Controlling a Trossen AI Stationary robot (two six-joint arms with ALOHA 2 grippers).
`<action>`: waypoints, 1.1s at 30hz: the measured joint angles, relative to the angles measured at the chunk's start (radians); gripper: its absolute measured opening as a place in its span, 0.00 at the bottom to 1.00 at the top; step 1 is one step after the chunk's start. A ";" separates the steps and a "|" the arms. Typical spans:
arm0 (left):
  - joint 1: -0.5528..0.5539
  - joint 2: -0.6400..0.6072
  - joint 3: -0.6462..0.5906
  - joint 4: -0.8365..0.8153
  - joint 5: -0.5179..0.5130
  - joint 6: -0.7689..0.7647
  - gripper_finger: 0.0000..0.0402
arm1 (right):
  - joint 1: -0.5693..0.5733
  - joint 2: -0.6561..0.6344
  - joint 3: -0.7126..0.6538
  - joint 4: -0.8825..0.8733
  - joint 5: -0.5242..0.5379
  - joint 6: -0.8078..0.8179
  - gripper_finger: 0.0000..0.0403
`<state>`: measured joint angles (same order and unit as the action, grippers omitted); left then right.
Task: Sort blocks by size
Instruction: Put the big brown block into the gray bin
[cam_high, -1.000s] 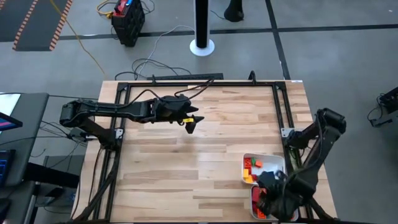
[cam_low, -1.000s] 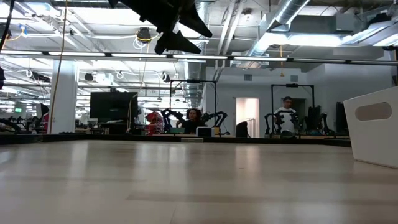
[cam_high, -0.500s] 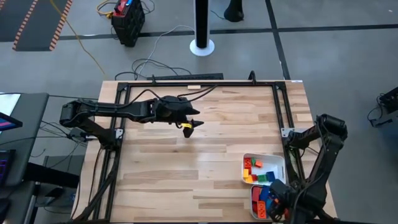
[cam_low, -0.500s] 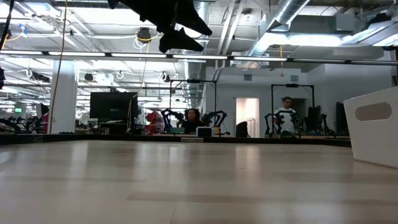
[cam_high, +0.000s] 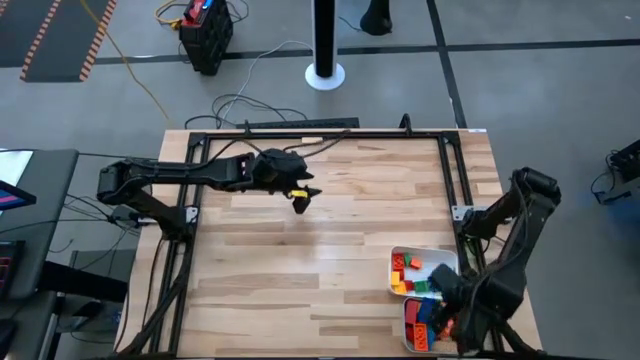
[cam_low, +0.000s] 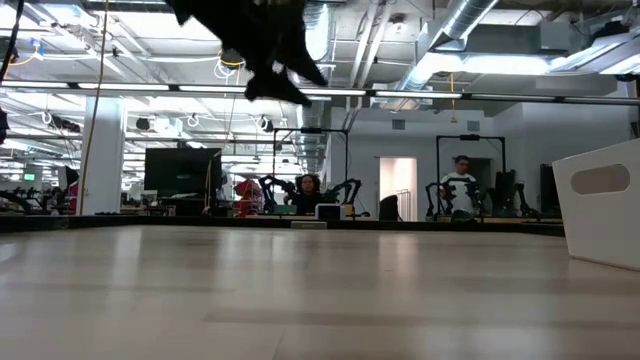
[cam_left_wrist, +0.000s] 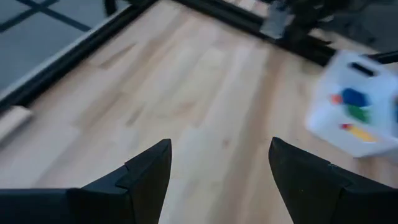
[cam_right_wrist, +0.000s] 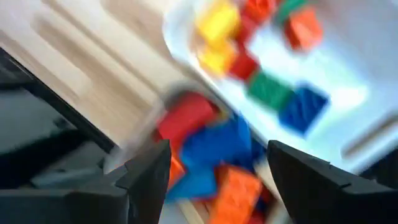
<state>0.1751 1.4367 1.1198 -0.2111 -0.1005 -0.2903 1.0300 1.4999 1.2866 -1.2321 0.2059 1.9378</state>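
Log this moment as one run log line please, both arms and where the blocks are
left gripper open, empty, raised over the table's far middle | right gripper open above near tray | blocks in both white trays, near right corner

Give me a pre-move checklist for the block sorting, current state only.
1. Right tool open and empty: ok, fingers spread over the trays with nothing between them.
2. Left tool open and empty: ok, only bare table shows between its fingers.
3. Left arm out of the way: ok, it hangs over the far middle of the table, well apart from the trays.
4. Blocks inside the trays: ok, both white trays at the near-right corner hold coloured blocks.
5. Loose blocks left on the table: not ok, one pale wooden block at the far edge by the frame.
6. Sorted correctly by size: cannot tell, the pile is too small and blurred.
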 joint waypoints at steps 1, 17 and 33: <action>0.022 0.009 0.001 -0.003 0.005 0.020 0.64 | -0.022 -0.018 0.000 0.001 0.032 -0.019 0.72; 0.408 0.260 0.000 -0.054 0.173 0.251 0.61 | -0.669 -0.068 0.001 0.338 0.311 -0.634 0.72; 0.538 0.587 0.352 -0.093 0.182 0.395 0.61 | -0.837 0.013 0.000 0.754 0.371 -0.732 0.72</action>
<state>0.7133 2.0233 1.4720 -0.3037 0.0818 0.1047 0.1925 1.5129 1.2870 -0.4780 0.5772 1.2054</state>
